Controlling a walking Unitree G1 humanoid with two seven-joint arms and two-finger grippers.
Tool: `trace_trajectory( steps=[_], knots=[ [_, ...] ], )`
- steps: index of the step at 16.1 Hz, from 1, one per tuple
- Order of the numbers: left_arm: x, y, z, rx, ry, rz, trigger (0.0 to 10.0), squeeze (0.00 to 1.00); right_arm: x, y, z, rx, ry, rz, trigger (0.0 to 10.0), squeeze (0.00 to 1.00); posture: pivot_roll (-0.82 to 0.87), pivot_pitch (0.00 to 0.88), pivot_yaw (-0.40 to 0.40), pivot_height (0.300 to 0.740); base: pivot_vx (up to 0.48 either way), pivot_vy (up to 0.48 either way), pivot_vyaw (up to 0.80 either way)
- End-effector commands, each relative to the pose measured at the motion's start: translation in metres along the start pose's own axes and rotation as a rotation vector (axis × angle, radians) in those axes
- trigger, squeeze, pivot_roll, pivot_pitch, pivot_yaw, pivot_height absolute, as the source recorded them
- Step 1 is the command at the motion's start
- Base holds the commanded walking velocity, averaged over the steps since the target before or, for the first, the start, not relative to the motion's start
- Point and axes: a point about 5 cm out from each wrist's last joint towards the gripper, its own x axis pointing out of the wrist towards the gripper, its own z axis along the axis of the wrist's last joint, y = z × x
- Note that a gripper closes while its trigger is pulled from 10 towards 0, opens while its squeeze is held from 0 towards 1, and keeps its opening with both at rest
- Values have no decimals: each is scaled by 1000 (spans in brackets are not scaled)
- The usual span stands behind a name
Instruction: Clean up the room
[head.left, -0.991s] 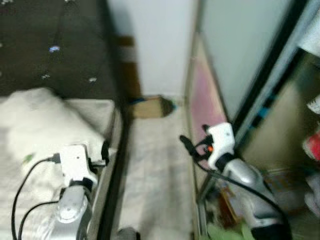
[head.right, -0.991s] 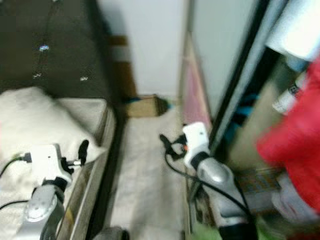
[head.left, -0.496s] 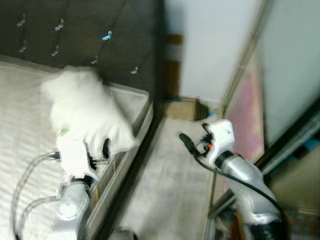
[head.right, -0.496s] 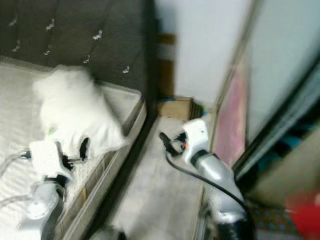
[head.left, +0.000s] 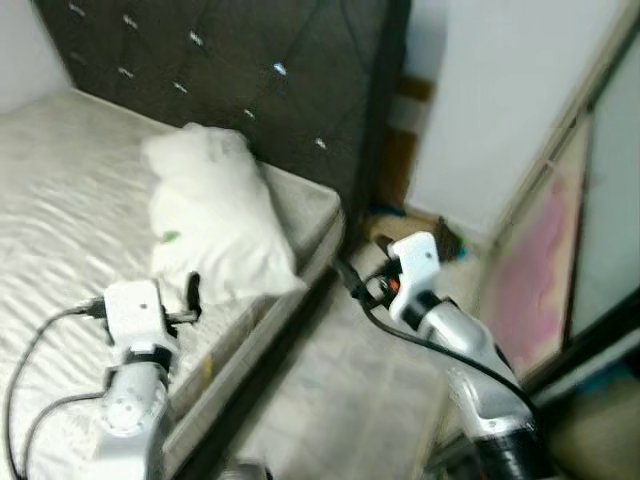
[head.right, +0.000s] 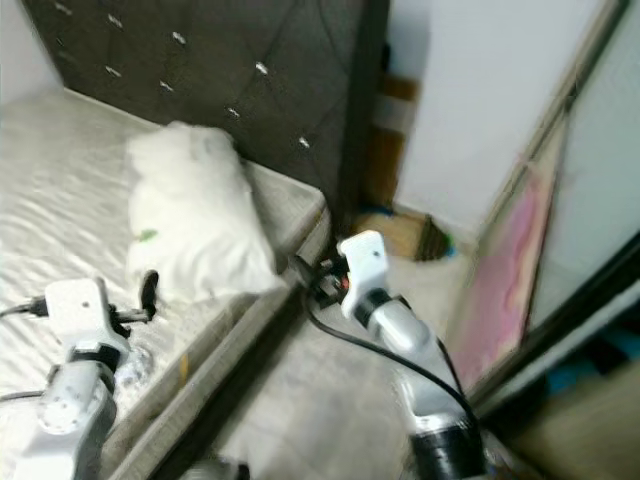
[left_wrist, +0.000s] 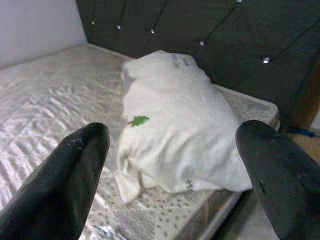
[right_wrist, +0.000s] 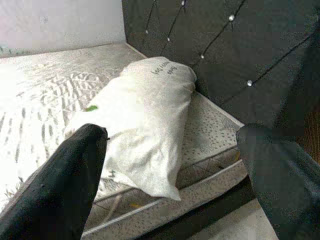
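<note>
Pillow (left_wrist: 175, 130) on mattress (head.left: 70, 190), green tree print

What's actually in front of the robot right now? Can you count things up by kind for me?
White pillows: 1
Beds, a bare mattress with a dark tufted headboard: 1
Cardboard boxes on the floor: 1
Pink boards leaning by the wall: 1
Robot grippers, left gripper and right gripper, both open: 2
Total: 6

A pillow (head.left: 215, 225) lies on the mattress (head.left: 70, 190) before the headboard (head.left: 250, 70), floor (head.left: 360, 400) to its right.
</note>
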Motion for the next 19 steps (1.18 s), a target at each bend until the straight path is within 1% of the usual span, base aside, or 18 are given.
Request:
trace_trajectory(
  steps=[1, 5, 8, 10, 13, 19],
  knots=[
    [0, -2, 3, -2, -11, -31, 10000, 0, -2, -3, -1, 3, -1, -20, 10000, 0, -15, 0, -26, 740, 0, 0, 794],
    [0, -3, 3, -11, -16, -14, 10000, 0, -1, -5, -2, -2, -5, -26, 10000, 0, -13, 0, -39, 740, 0, 0, 794],
    [-1, 3, 3, -22, -15, 4, 10000, 0, 4, -1, 0, 4, -22, -25, 10000, 0, -10, 0, -24, 740, 0, 0, 794],
    [3, 6, 7, -18, -31, 18, 10000, 0, 8, -1, 6, 4, -56, -40, 10000, 0, -10, 0, -26, 740, 0, 0, 794],
    [7, 6, 12, -20, -57, 20, 10000, 0, 12, -7, 8, 9, -67, -99, 10000, 0, -7, 0, -27, 740, 0, 0, 0],
    [7, 4, 14, -35, -72, 0, 10000, 0, 14, -9, 9, -12, -75, -106, 10000, 0, -11, 0, -26, 740, 0, 0, 0]
  ],
)
